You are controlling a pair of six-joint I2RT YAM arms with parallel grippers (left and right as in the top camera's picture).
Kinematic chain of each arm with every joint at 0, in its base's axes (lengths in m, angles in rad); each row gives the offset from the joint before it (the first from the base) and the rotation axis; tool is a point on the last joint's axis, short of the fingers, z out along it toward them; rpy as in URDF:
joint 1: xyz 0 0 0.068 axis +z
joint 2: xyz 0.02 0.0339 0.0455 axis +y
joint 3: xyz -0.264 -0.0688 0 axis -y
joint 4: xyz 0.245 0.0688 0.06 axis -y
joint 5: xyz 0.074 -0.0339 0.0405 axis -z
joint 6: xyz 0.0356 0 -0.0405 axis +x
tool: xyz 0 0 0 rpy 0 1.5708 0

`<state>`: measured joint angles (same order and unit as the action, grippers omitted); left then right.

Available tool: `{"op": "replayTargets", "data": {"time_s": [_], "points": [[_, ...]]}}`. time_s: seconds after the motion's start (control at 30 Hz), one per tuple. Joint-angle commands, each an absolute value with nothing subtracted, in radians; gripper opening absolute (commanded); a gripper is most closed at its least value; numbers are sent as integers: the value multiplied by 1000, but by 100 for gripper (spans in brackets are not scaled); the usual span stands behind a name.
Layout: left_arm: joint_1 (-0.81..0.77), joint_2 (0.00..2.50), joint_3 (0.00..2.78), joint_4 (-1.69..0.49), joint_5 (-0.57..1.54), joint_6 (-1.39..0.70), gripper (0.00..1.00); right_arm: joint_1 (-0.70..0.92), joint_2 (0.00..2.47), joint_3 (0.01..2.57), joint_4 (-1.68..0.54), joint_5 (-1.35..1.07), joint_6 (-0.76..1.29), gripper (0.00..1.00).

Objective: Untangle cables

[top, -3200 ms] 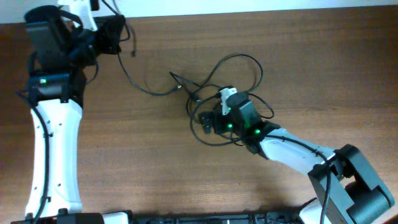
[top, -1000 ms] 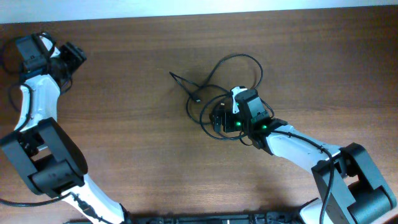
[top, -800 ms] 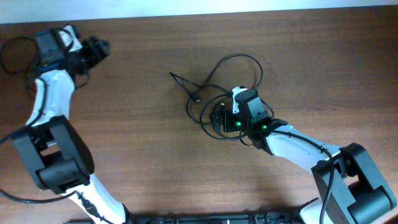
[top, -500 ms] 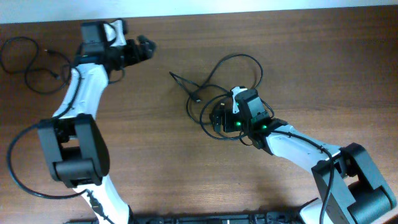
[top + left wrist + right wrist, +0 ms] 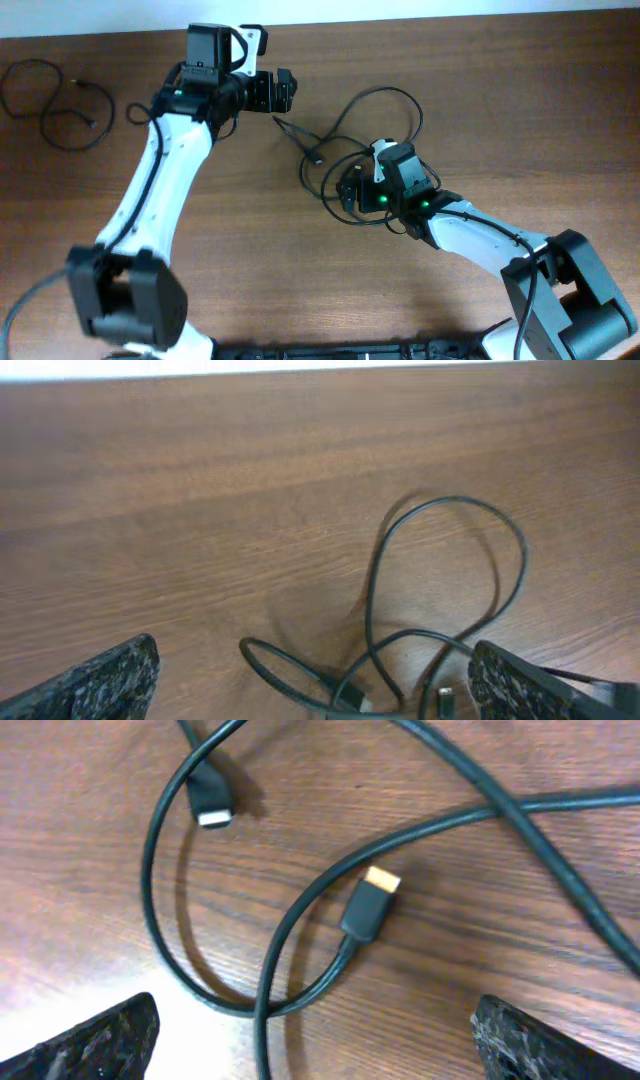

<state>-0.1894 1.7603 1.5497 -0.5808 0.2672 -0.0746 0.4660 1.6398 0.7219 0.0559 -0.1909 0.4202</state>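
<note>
Right claw (image 5: pixel 348 190) sits low over the knot. In its wrist view the jaws are spread wide w/ nothing btwn them. On the wood below it lie a gold-tipped plug (image 5: pixel 372 900) and a silver-tipped plug (image 5: pixel 208 802), cords curling round both. We can't confirm any contact. Left claw (image 5: pixel 281 91) hangs just beside the upper-left end of the mess, also wide open & empty. Its camera looks onto a tall loop (image 5: pixel 450 570) w/ bare table (image 5: pixel 200 510) beyond.

Moving outward, the tangle (image 5: pixel 370 135) lies mid-table: several thin black cords cross under & around the right claw. One big arc swings toward the far edge, and a sharp bend of cord reaches toward the left claw. Far left, well apart, a lone cable (image 5: pixel 50 100) lies loosely coiled by itself.

Progress, as we judge it: one cable looks freed and the rest is knotted, so approx. early-to-mid. Neither claw has a grip yet. Next job is prob. picking an end & drawing it clear.
</note>
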Motion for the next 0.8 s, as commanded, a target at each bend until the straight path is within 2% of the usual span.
{"op": "replayTargets", "data": {"time_s": [0.0, 0.27, 0.63, 0.77], "points": [[-207, 1660, 1558, -609, 208, -47, 99, 464, 1643, 724, 58, -403, 428, 99], [-278, 1604, 1558, -661, 157, -48, 99, 430, 1578, 724, 89, -615, 427, 99], [-332, 1602, 1558, -703, 125, -59, 99, 217, 1187, 724, 30, -859, 428, 99], [-389, 1602, 1558, -706, 123, -59, 99, 82, 1153, 724, 21, -949, 428, 99]]}}
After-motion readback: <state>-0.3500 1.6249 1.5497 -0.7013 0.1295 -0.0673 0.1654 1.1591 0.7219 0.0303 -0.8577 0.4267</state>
